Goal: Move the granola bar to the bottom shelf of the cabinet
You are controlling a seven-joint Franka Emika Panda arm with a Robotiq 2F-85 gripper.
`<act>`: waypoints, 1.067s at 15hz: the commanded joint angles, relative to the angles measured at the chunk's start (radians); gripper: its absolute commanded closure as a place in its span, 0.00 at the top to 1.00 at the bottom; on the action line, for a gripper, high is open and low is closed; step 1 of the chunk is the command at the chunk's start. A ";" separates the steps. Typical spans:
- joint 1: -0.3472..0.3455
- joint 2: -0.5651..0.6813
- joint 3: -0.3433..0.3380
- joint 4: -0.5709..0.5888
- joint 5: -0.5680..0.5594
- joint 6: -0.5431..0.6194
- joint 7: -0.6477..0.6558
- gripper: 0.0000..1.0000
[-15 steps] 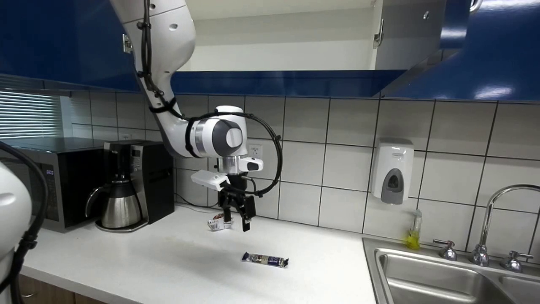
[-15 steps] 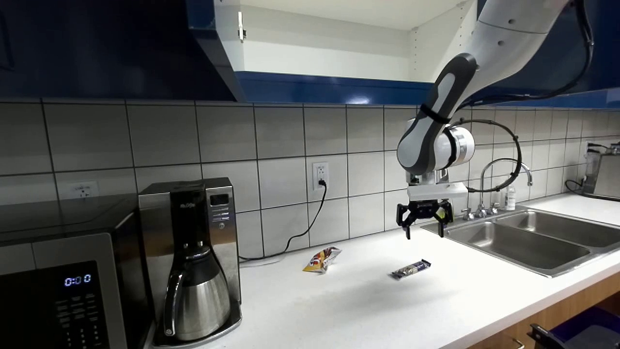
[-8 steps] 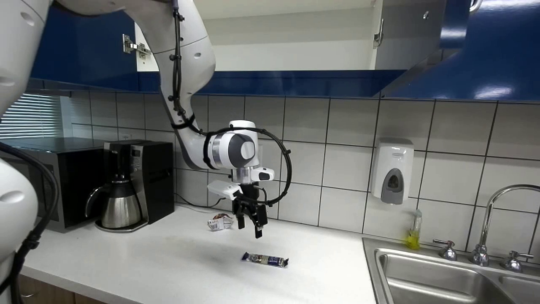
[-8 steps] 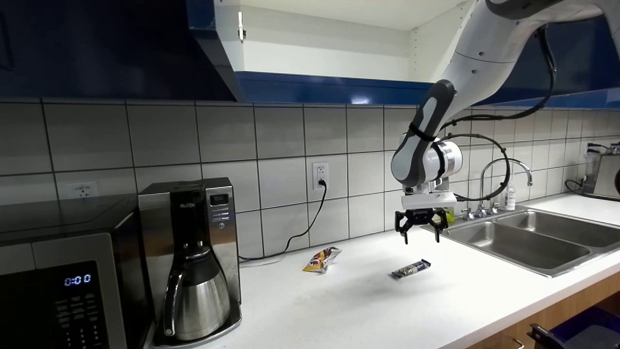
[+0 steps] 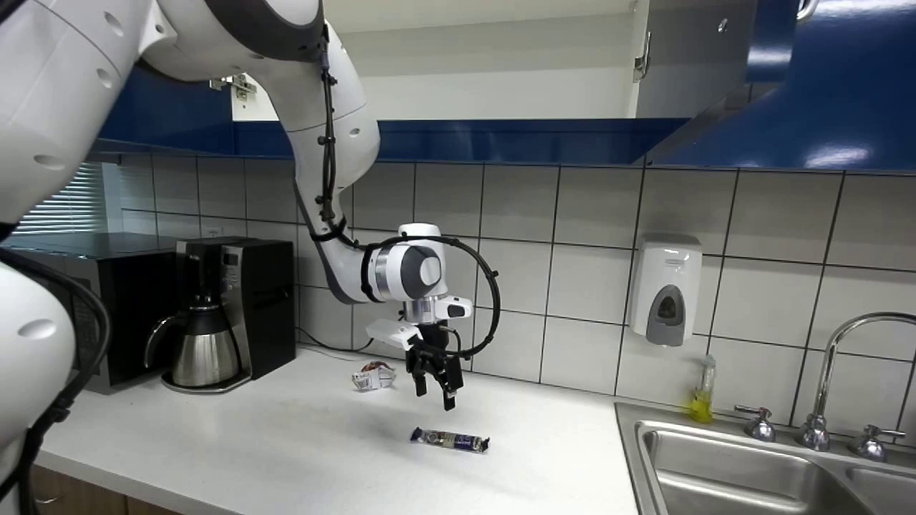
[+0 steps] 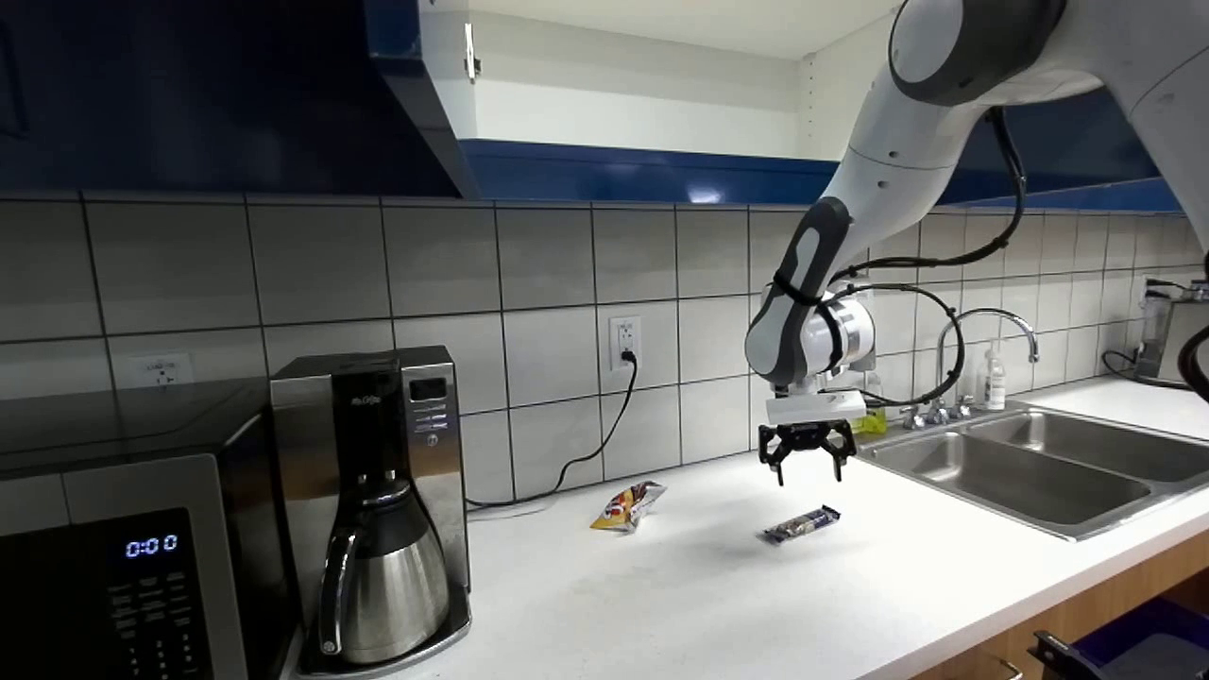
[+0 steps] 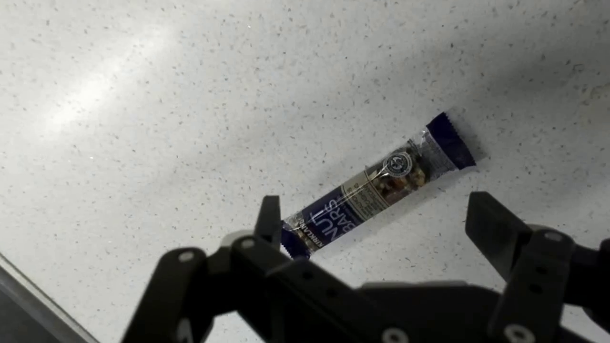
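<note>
Navy at both ends, the granola bar (image 6: pixel 801 525) lies on the white counter (image 6: pixel 652 614), and in an exterior view the hand (image 6: pixel 810 477) hangs spread toward its twelve o'clock, a crumpled packet (image 6: pixel 628 507) toward nine, a coffee maker (image 6: pixel 378 505) farther that way.

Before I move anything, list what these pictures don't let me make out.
Bottom shelf: top surface hidden in both exterior views by the blue lower edge of the cabinet.
Granola bar: in the wrist view, a gripper finger seems to cover one corner; the smallest print is too fine to read.
The cabinet's upper part: cut off by the top edge of both exterior views.
Microwave: cut off by the left edge in an exterior view.
</note>
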State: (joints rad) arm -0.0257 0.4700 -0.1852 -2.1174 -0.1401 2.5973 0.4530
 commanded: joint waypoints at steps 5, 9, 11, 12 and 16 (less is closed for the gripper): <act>0.019 0.108 -0.038 0.101 0.051 0.004 0.010 1.00; 0.019 0.136 -0.047 0.129 0.062 0.003 0.007 1.00; 0.019 0.148 -0.048 0.138 0.067 0.004 0.008 1.00; 0.021 0.153 -0.050 0.142 0.067 0.003 0.008 1.00; 0.019 0.150 -0.048 0.132 0.069 -0.002 -0.011 1.00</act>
State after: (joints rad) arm -0.0190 0.6172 -0.2210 -1.9885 -0.0860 2.5977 0.4537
